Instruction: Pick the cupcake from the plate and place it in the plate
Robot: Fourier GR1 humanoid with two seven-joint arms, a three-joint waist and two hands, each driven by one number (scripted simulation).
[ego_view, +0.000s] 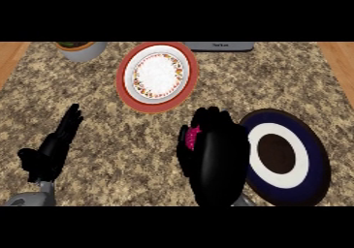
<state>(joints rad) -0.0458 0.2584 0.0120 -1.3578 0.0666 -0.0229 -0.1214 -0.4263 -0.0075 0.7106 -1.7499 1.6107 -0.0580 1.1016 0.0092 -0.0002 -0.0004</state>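
Right hand (pixel 217 164), fingers curled round the pink cupcake (pixel 191 139), should keep it upright while crossing from navy plate (pixel 319 162) to red-rimmed plate (pixel 124 73).

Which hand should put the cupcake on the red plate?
The right hand: it is curled round the pink cupcake, just below the red-rimmed plate. The left hand rests open at the view's left, holding nothing.

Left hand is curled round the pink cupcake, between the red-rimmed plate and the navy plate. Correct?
No, wrong hand. The head view shows the right hand curled round the pink cupcake, between the red-rimmed plate and the navy plate; the left hand rests open at the left.
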